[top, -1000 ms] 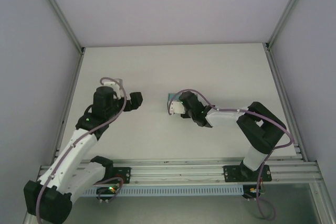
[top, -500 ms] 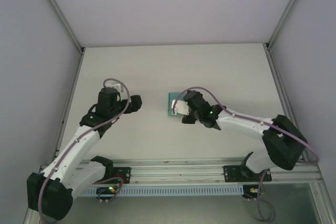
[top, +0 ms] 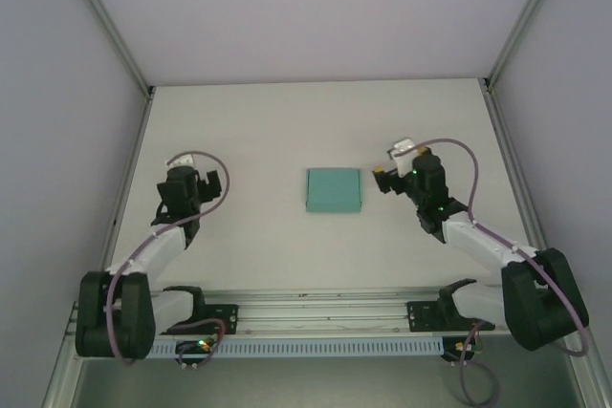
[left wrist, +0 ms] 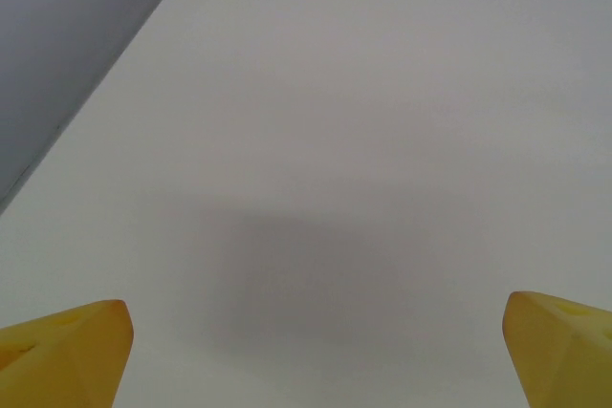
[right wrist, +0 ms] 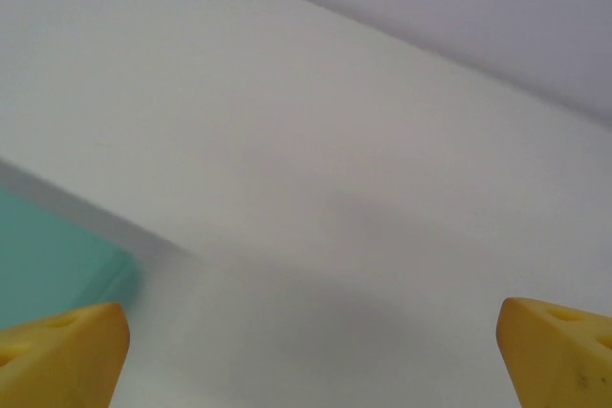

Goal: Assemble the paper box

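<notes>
While arms (top: 158, 246) (top: 478, 234) crouch folded, paper box (top: 333, 191) between

Top camera: overhead, facing down on table (top: 287, 121). Wrist cameras: close, low; right shares paper box (right wrist: 43, 265).

Teal paper box (top: 333, 190) lying flat, left claw (top: 180, 182), right claw (top: 384, 175) flanking, well apart

I see white links and black joints on my left arm (top: 153, 247) and right arm (top: 483, 238). Mauve cables (top: 474, 179) trail both; the fingertips (left wrist: 62, 351) are yellow.
</notes>
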Robot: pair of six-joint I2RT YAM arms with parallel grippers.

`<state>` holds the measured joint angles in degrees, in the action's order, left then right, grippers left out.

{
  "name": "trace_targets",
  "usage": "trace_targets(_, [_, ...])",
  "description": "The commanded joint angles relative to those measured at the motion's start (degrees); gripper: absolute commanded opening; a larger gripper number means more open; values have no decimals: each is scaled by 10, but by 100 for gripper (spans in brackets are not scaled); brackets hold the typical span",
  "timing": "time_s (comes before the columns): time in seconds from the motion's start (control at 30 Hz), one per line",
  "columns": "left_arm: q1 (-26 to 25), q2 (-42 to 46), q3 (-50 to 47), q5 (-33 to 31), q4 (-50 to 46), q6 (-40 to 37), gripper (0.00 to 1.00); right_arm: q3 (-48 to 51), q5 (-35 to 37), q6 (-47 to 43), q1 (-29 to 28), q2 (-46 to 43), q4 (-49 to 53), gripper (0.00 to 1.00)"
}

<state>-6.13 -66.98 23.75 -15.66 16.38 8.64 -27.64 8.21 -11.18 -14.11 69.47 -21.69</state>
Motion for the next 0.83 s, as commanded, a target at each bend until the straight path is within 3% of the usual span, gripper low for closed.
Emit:
trace_targets(0.0, [18,-34,-40,13,218,-68,100,28,-41,90,56,12,-102,99])
trace_targets(0.07, [33,-95,-65,26,329,-79,100,63,-53,81,79,32,-187,100])
trace_targets(0.13, [42,-109,-46,47,313,-80,100,119,-41,112,115,93,-351,100])
trace_targets(0.2, [68,-177,-48,79,375,-64,100,118,-103,158,169,189,-427,99])
trace_targets(0.23, [83,-239,-48,98,452,-67,100,90,-131,173,181,215,-430,100])
trace_targets(0.27, [75,-244,-47,124,465,-88,100,59,-146,151,174,182,-319,100])
trace_targets(0.3, [73,-202,-20,152,339,-85,100,30,-116,134,153,179,-248,100])
trace_targets(0.33, [73,-214,-3,142,324,-85,100,37,-95,128,142,194,-290,100])
trace_targets(0.4, [61,-226,-30,129,398,-103,100,53,-48,150,145,188,-309,100])
trace_targets(0.47, [61,-229,-24,78,394,-87,100,57,-45,149,144,190,-320,100])
trace_targets(0.57, [55,-229,-28,52,398,-85,100,50,-57,136,140,190,-307,100])
trace_targets(0.8, [53,-229,-26,52,398,-87,100,44,-77,128,138,191,-298,100])
